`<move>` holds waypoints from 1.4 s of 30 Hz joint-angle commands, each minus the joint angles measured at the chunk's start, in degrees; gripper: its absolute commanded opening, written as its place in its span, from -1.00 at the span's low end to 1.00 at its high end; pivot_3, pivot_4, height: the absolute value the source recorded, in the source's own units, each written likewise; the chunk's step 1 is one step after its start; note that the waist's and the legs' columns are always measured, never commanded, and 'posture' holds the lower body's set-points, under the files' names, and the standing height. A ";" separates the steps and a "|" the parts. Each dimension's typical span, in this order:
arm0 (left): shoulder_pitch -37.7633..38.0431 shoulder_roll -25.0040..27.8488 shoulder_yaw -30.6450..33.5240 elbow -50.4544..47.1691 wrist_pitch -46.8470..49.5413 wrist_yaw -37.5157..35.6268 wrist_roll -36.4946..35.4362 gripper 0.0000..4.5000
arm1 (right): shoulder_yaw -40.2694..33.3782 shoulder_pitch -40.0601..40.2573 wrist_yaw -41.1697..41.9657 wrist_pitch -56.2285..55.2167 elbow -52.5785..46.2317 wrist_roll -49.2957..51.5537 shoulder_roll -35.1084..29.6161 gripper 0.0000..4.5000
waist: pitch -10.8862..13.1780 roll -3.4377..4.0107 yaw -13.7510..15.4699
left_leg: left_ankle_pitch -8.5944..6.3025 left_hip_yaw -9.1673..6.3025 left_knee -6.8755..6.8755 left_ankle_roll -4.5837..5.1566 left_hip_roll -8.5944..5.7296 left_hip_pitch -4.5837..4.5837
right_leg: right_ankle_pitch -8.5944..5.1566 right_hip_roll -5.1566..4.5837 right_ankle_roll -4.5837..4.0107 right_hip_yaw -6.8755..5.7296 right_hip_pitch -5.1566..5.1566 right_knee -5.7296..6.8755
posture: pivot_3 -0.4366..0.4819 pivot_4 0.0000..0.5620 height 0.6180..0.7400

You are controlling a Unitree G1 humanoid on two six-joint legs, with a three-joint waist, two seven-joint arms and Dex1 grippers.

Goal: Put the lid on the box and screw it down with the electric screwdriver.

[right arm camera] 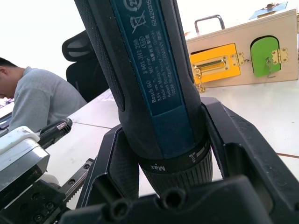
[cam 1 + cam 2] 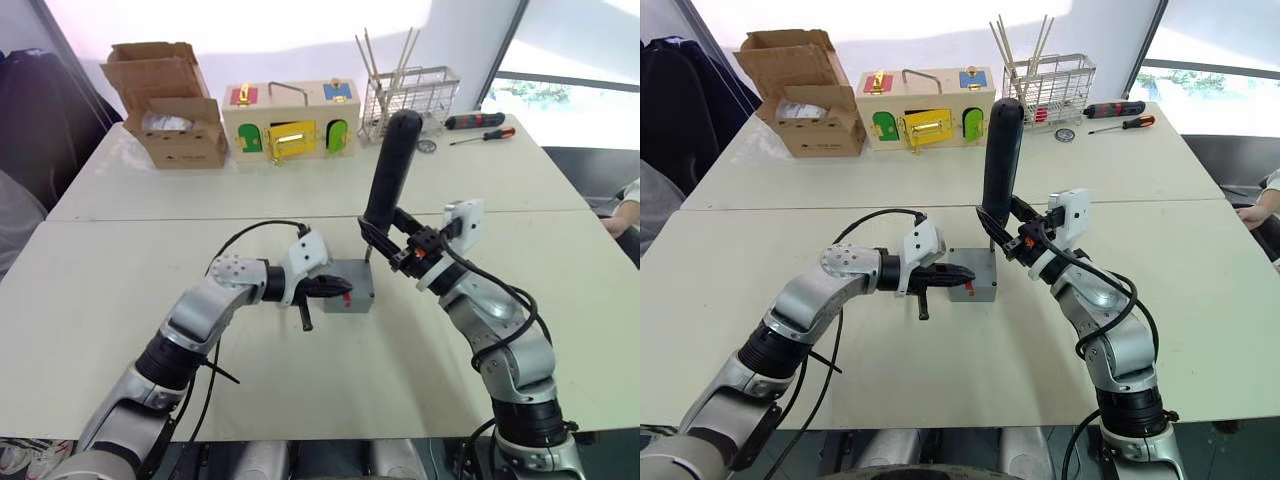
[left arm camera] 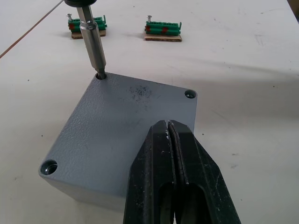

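Two grippers at the box, right gripper clamping electric screwdriver (bit in corner hole), left gripper closed, pressing lid.

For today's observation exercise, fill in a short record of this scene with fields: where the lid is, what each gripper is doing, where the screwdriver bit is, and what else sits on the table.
lid: on the box, flat; lid
left gripper: fingers shut, resting on the lid's top
right gripper: shut on the electric screwdriver, held nearly upright
bit: tip in one corner screw hole of the lid
other visible corner holes: two, each with something seated inside; tightness cannot be told
far table: cardboard carton, wooden latch box, wire basket, two manual screwdrivers
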 commanded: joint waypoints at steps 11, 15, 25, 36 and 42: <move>0.99 0.10 -0.94 0.18 0.77 0.61 1.06 -1.00 | 2.55 3.23 0.13 3.56 3.75 -1.14 -0.18 -0.21 | -0.15 0.01 0.01 | 0.00 -0.02 -0.03 0.00 0.00 0.00 | 0.00 0.00 0.00 -0.02 0.02 -0.05 | -0.05 -0.47 0.90; 0.99 0.16 -0.95 0.41 0.64 0.66 1.09 -1.00 | 2.92 3.34 -0.19 3.47 4.57 -2.40 -0.71 -0.21 | -0.21 0.00 0.04 | 0.00 -0.04 -0.03 0.00 0.01 0.00 | 0.00 0.00 0.00 -0.03 0.04 -0.08 | -0.05 -0.47 0.90; 1.06 0.21 -1.22 0.91 0.45 0.71 1.32 -1.00 | 1.16 4.02 -1.55 4.39 4.54 -1.01 1.13 -0.21 | -0.32 -0.06 0.12 | -0.01 -0.08 -0.04 0.01 0.15 0.01 | 0.00 0.00 0.00 -0.07 0.09 -0.12 | -0.05 -0.47 0.90; 0.98 0.21 -1.16 1.12 0.26 0.68 1.40 -1.00 | 1.19 3.82 -1.23 3.67 4.10 -1.19 0.81 -0.21 | -0.32 -0.06 0.13 | -0.01 -0.08 -0.06 0.01 0.17 0.02 | 0.00 0.00 0.00 -0.08 0.11 -0.15 | -0.05 -0.47 0.90; 0.84 0.07 -1.15 1.35 0.10 0.73 1.43 -1.00 | 1.16 3.60 -1.15 3.44 4.23 -1.27 0.82 -0.21 | -0.32 -0.06 0.14 | -0.01 -0.08 -0.08 0.01 0.17 0.02 | 0.00 0.00 0.00 -0.08 0.11 -0.17 | -0.05 -0.47 0.90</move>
